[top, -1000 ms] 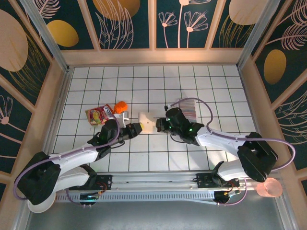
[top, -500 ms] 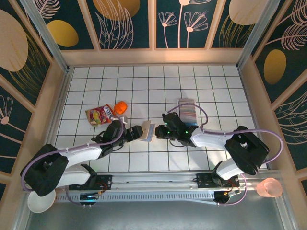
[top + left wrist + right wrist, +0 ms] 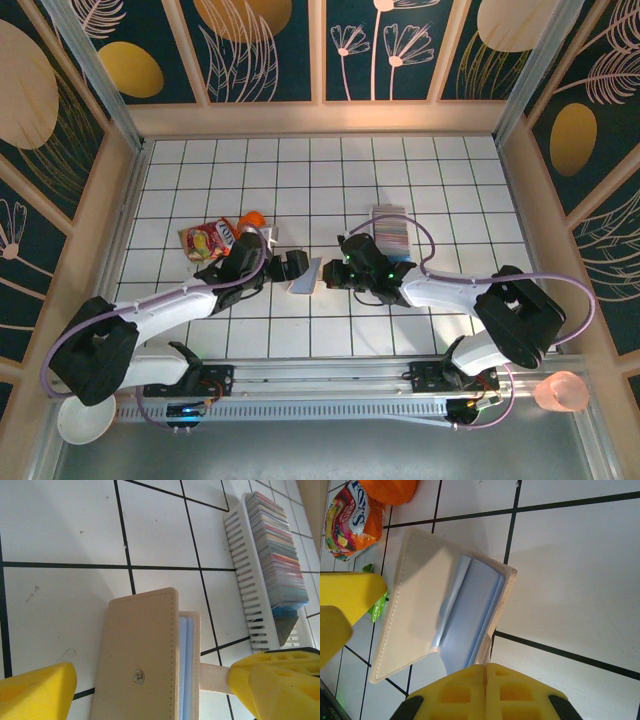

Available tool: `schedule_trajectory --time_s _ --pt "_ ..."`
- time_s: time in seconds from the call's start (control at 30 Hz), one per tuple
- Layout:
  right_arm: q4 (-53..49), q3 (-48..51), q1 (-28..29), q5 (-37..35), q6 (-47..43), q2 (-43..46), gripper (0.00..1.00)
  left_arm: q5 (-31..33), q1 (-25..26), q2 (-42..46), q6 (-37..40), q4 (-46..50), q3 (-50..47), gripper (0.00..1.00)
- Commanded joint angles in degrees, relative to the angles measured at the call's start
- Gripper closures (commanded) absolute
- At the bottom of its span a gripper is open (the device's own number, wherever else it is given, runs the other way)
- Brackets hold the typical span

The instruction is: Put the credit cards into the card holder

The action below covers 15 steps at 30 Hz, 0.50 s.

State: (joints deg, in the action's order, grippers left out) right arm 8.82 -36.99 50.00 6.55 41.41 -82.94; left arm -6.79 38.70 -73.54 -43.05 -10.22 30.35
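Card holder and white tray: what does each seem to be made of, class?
Card holder: likely beige leather or imitation, matte, with stitched edges and a metal-looking snap. White tray: probably moulded plastic, smooth, with a slotted wall.

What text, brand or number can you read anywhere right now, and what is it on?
"S": the only legible white letter on the snack packet; the rest of its brand is cut off and blurred.
Credit cards stacked in the white tray: the print is too small to read.
Card holder: no text, just a plain snap stud.
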Motion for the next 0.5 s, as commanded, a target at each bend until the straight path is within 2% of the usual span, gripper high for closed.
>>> schedule_trajectory --time_s 0.0,0.1,0.23,0.33,0.37,0.47 --pt "-0.24 -1.15 0.69 -0.03 -1.59 1.80 1.00 0.33 0.40 -1.40 2.67 3.93 1.68 0.22" --pt "-1.15 -1.04 0.55 -0.86 -1.90 2.21 1.00 3.08 0.45 -2.34 3.41 5.58 2.08 0.38" --pt "-2.85 -0.99 0.51 -2.27 -2.10 2.54 1.00 3.86 0.47 -2.74 2.75 5.25 1.71 0.70" --pt "-4.47 -0.74 -0.19 -4.16 -2.55 2.76 1.00 2.92 0.43 -1.91 1.25 3.99 0.48 0.81" --pt "-4.64 -0.48 -0.92 -4.02 -2.81 2.69 1.00 2.53 0.44 -1.40 0.56 3.19 -0.33 0.87" --pt "-5.21 0.33 -3.29 -3.46 -3.70 2.40 1.00 1.25 0.44 -0.24 -1.82 0.22 -3.51 0.95"
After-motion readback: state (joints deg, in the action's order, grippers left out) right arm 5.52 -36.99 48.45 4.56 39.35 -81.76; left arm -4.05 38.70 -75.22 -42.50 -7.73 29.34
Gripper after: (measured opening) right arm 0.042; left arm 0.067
